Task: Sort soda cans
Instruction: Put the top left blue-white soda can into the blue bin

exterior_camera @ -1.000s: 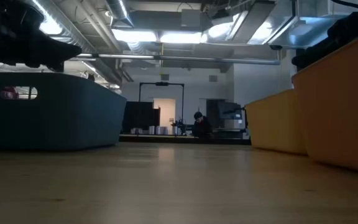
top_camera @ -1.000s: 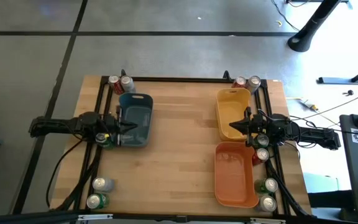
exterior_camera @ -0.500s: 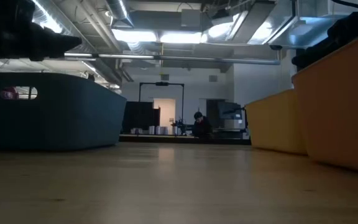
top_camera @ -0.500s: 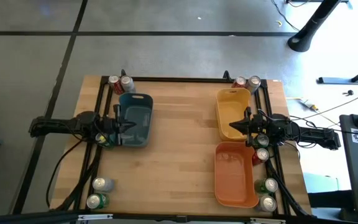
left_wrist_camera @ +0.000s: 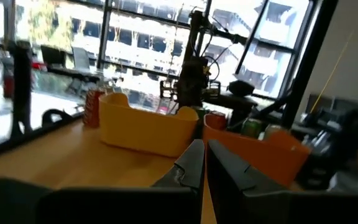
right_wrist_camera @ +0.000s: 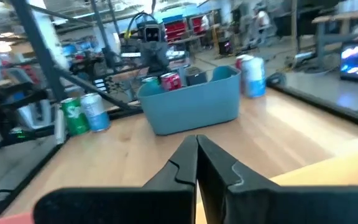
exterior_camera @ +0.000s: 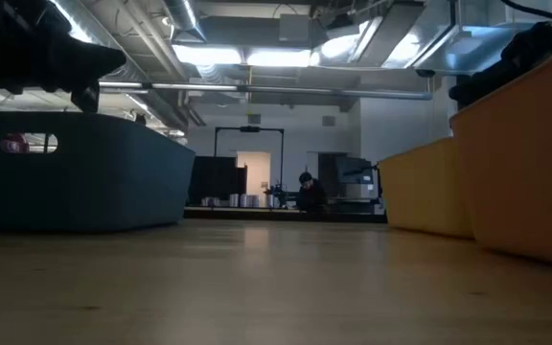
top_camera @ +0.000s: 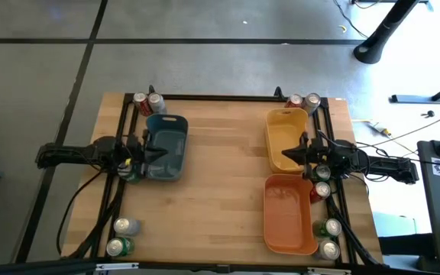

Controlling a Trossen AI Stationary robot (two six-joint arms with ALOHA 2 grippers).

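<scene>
Soda cans stand in pairs along the table's edges: two at the far left (top_camera: 147, 101), two at the far right (top_camera: 303, 101), two at the near left (top_camera: 121, 237), several along the right edge (top_camera: 325, 229). My left gripper (top_camera: 159, 153) hovers shut over the blue-grey bin (top_camera: 166, 130), pointing level toward the table's right; its fingers (left_wrist_camera: 191, 165) are together. My right gripper (top_camera: 285, 155) hovers shut over the yellow bin (top_camera: 286, 126), pointing toward the left (right_wrist_camera: 196, 162). Neither holds anything.
An orange bin (top_camera: 289, 218) sits at the near right, beside the yellow bin. A black frame (top_camera: 212, 97) runs along the table's far and side edges. Bare wood (top_camera: 220, 176) lies between the bins. A person (exterior_camera: 307, 190) sits far off in the room.
My left gripper has rolled about its own pointing line while staying in place over the blue-grey bin. The cans and bins have kept still.
</scene>
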